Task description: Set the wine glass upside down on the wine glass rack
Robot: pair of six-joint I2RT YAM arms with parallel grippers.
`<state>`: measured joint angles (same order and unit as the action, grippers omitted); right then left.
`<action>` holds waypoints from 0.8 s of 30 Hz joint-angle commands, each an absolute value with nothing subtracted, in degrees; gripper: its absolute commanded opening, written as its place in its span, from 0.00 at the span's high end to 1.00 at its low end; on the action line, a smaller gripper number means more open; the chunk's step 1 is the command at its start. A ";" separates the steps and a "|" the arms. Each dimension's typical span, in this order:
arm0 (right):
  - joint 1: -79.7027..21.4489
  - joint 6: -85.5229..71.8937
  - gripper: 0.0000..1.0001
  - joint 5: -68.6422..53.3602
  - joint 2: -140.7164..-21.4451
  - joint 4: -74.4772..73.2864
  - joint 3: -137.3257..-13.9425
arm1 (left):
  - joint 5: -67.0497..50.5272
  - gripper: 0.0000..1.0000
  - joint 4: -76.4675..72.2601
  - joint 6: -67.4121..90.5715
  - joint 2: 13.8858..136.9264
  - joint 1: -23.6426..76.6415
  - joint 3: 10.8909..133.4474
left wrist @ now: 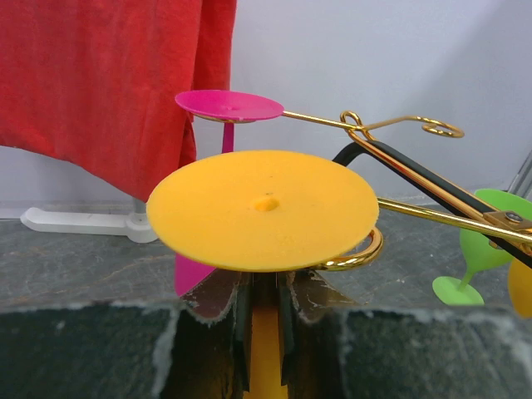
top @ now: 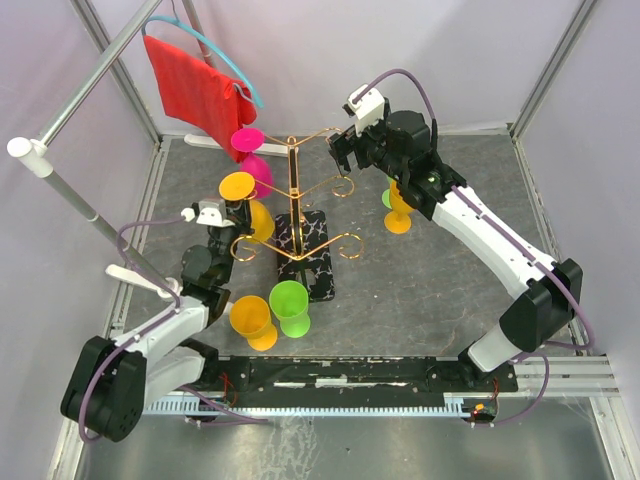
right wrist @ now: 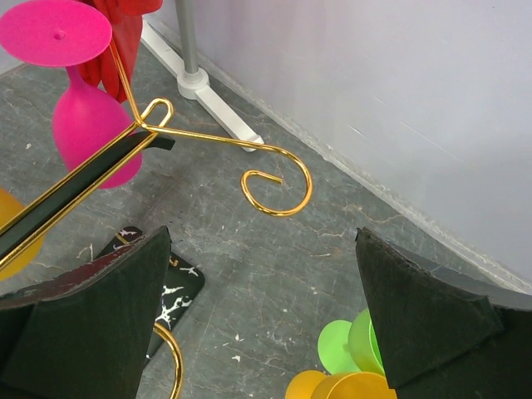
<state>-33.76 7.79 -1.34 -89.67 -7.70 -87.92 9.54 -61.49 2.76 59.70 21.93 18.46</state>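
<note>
table (top: 430,290) of grey stone look fills the top view, and at its middle stands the wine glass rack (top: 293,195), gold wire on a marbled base. red cloth (top: 195,90) hangs at 11 o'clock of the rack, well behind it. right gripper (right wrist: 262,283) hovers at 1 o'clock by an upper arm, jaws spread wide and holding nothing, probably kept clear so the other arm has room. left gripper (left wrist: 264,303) sits at 9 o'clock, clamped on the stem of the orange wine glass (left wrist: 264,208), which is inverted with its foot uppermost, since the foot must ride above the wire while the bowl hangs below. pink glass (right wrist: 83,125) already hangs that way at 11 o'clock. spare glasses (top: 291,305) stand on the table, two at 6 o'clock and two at 3 o'clock. the top view gives the layout but not the seating. the left wrist view shows a gold scroll (left wrist: 366,249) just under the foot's rim at 4 o'clock, though whether the wire bears the glass yet i cannot tell
</note>
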 commanded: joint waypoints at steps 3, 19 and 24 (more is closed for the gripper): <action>-34.12 8.02 0.00 -1.71 -87.28 -5.14 -87.74 | 13.89 0.97 -62.42 -1.27 55.00 21.80 17.65; -34.13 7.75 0.00 -0.23 -87.46 -4.95 -87.71 | -3.00 0.97 -56.31 0.17 49.30 21.88 15.53; -34.10 6.57 0.00 0.41 -87.59 -5.01 -87.74 | -7.66 0.97 -56.91 0.52 54.68 21.97 18.37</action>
